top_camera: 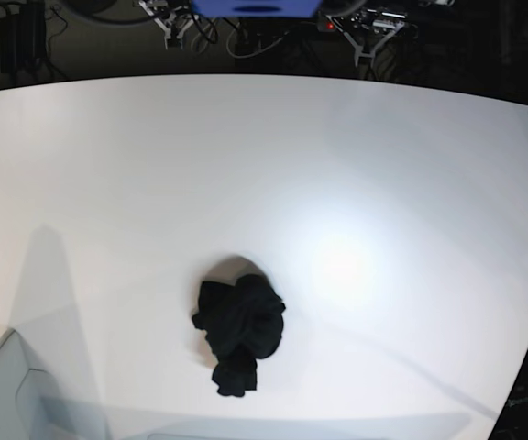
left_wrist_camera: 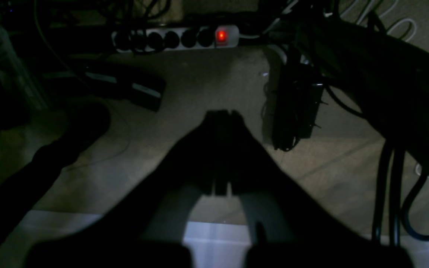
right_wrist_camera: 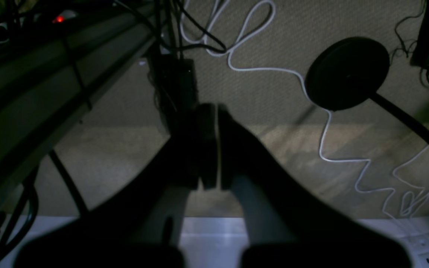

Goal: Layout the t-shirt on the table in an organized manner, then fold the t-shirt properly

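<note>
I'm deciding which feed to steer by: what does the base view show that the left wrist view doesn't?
Only the base view shows the t-shirt, crumpled in a black heap on the white table, with neither arm over it. Only the left wrist view shows the left end effector close up, shut and empty, hanging over dim floor with a power strip and cables. Both share that end effector, the power strip's red light and a pale strip that may be the table's edge; the wrist view is too dark to be sure.
</note>
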`<control>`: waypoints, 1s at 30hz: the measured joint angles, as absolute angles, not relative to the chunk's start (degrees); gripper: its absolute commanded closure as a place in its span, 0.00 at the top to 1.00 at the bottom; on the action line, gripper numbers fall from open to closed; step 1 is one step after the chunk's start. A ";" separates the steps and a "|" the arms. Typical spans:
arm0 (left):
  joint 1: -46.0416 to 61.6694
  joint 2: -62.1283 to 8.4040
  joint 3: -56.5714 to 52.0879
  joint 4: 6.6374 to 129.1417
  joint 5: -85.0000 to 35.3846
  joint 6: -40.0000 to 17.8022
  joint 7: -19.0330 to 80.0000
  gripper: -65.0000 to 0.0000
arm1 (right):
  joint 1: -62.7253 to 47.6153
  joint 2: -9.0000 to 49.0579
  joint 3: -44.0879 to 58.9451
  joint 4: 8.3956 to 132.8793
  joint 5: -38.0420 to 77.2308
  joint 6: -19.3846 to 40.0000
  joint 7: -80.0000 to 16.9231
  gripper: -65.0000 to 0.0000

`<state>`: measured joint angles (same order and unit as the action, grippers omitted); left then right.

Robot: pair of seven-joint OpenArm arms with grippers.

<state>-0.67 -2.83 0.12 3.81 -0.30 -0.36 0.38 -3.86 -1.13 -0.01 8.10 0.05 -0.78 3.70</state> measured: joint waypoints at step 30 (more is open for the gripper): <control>-0.86 -3.66 0.14 3.81 -0.30 -0.36 0.40 0.00 | -3.49 -1.13 -0.01 8.10 0.08 -0.67 3.88 0.00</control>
<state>-0.86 -3.66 0.14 3.81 -0.30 -0.36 0.40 -3.49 -1.13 -0.01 8.10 0.08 -0.67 3.88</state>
